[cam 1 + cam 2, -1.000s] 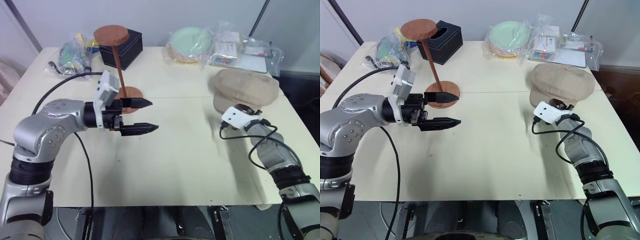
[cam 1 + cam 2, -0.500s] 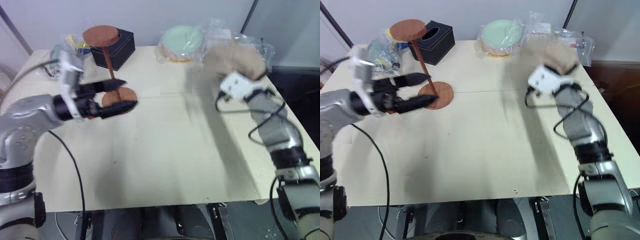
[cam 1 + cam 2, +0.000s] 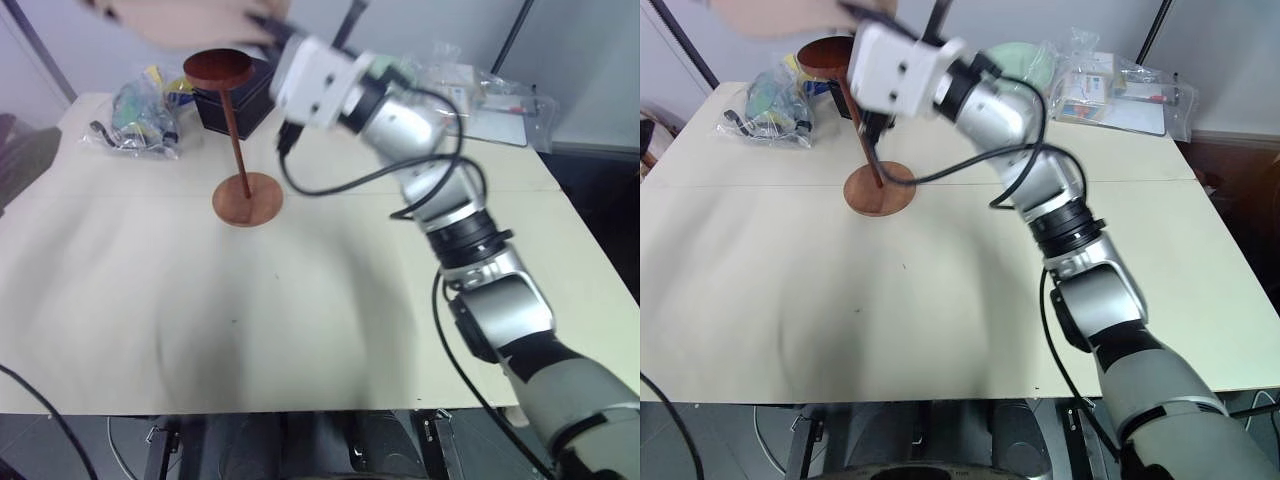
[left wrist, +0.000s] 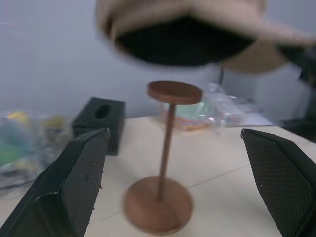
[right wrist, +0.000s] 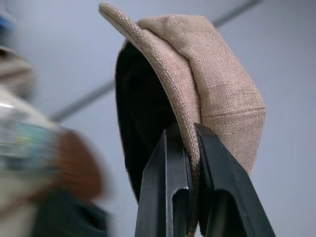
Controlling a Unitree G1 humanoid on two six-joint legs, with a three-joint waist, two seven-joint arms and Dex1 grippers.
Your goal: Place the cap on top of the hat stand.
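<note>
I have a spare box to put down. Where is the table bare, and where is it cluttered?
Bare: the whole near half of the table, from the hat stand's base to the front edge. Crowded: the far edge, with the dark box behind the stand, plastic bags at the far left corner and bagged items at the far right.

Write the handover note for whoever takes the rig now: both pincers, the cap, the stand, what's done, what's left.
Right pincer: shut on the cap, gripping its edge, holding it in the air above the hat stand.
Left pincer: open and holding nothing, pointed at the stand from the side.
Hat stand: upright on the table, its top disc bare, in front of the dark box.
Done: cap picked up and carried over the stand.
Left: lower the cap onto the disc, open the right pincer, withdraw.
</note>
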